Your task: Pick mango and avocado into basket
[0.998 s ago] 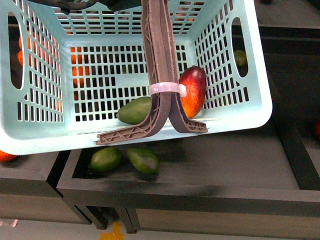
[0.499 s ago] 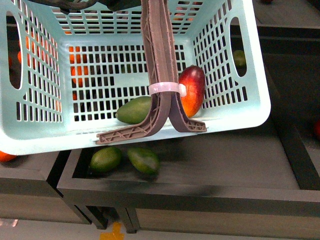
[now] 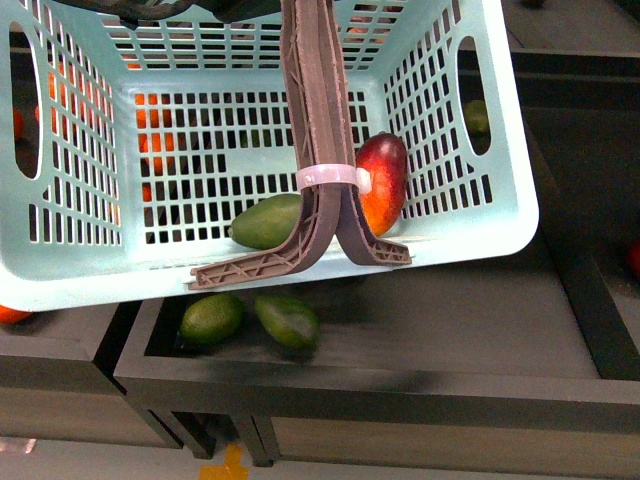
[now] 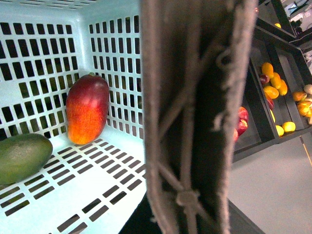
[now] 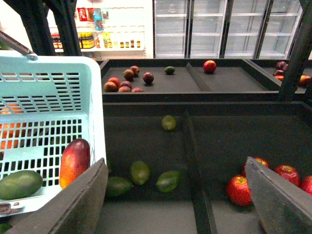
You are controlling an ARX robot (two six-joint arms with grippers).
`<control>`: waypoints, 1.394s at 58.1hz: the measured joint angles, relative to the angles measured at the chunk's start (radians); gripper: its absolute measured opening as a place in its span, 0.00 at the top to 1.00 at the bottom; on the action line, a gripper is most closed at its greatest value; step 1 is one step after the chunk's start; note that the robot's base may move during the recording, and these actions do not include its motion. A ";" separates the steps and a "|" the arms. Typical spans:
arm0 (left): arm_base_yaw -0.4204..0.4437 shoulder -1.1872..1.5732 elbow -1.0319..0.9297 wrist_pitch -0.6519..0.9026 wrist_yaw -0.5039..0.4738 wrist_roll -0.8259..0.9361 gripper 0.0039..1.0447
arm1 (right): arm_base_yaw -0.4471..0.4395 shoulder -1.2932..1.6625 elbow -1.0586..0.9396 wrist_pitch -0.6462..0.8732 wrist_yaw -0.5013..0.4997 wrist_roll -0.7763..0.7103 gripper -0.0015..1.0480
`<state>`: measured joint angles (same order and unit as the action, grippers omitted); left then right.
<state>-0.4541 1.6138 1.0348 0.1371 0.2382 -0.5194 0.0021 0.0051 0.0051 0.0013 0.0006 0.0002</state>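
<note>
Mint-teal basket [image 3: 480, 215] hangs tilted by its brown handles [image 3: 318, 110]; mango [image 3: 383, 182] and avocado [image 3: 268, 221] both inside.

We see the mango upright against the basket's right wall, next to the zip tie [image 3: 332, 177] binding the handles; the avocado lies on the slotted floor just left of it, the two near each other but contact unclear. In the left wrist view the handles cover the middle of the frame, right against the lens: the left gripper is holding them. Right gripper [image 5: 178, 195] has fingers [image 5: 80, 200] spread wide, holding nothing, above the dark shelf [image 5: 214, 141] where loose green fruit [image 5: 140, 171] and red apples [image 5: 240, 189] lie.
</note>
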 joint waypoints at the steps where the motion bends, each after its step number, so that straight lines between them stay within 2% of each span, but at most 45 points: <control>1: 0.000 0.000 0.000 0.000 0.000 0.000 0.94 | 0.000 0.000 0.000 0.000 0.000 0.000 0.16; 4: 0.000 0.000 0.000 0.000 0.000 0.000 0.94 | 0.000 0.000 0.000 0.000 0.000 0.001 0.06; 20: -0.013 0.000 0.000 0.000 0.027 -0.005 0.94 | 0.000 -0.001 0.000 -0.002 0.002 0.000 0.07; 37: -0.006 0.000 -0.001 0.000 -0.008 -0.003 0.94 | 0.000 -0.001 0.000 -0.003 0.001 0.000 0.07; 81: -0.001 0.000 -0.001 0.000 -0.004 -0.003 0.94 | 0.000 -0.001 0.000 -0.003 -0.002 0.000 0.07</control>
<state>-0.4553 1.6138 1.0340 0.1371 0.2340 -0.5220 0.0021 0.0044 0.0055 -0.0013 -0.0013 0.0002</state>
